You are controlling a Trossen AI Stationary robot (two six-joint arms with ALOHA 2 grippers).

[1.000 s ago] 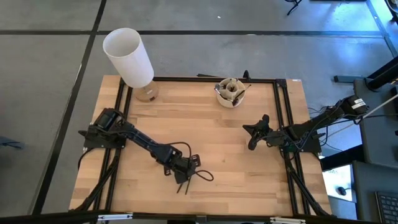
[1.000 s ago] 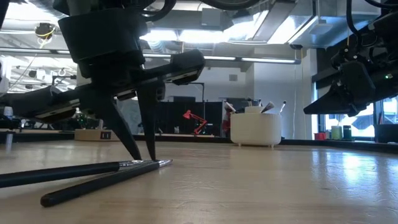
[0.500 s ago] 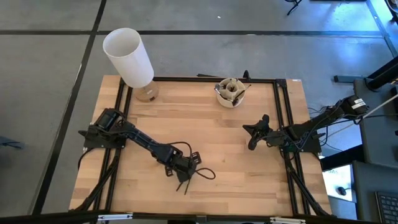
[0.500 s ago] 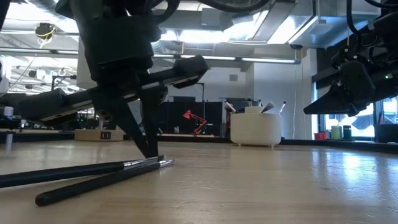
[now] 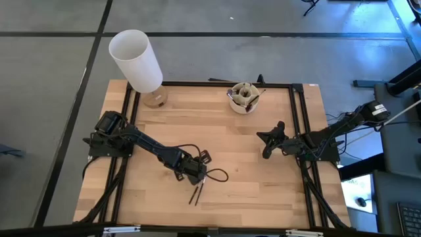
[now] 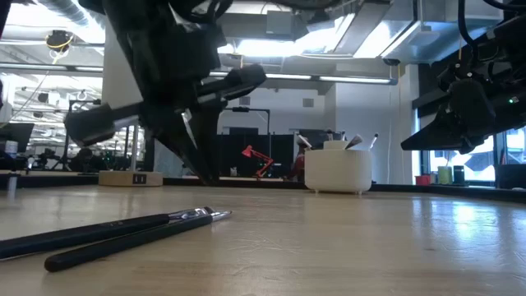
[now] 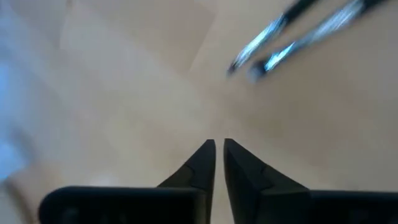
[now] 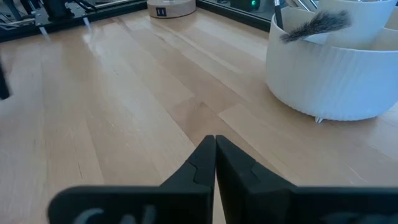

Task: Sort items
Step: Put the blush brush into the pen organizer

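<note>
Two thin black brushes with silver ends lie side by side flat on the table near its near edge, shown in the high view and blurred in the left wrist view. My left gripper hangs just above and beyond their silver ends, fingers shut and holding nothing. My right gripper waits shut over the table's right half, touching nothing. More brushes stand in the round beige cup.
The beige cup stands at the table's far edge, right of the middle. A tall white cylinder on a wooden base stands at the far left corner. A black cable loop trails beside my left gripper.
My left gripper stood open astride the brushes' silver ends, shut its fingers there, then rose clear of the table and drew a little toward the far edge. It took nothing along: both brushes stay flat on the table, barely shifted.
</note>
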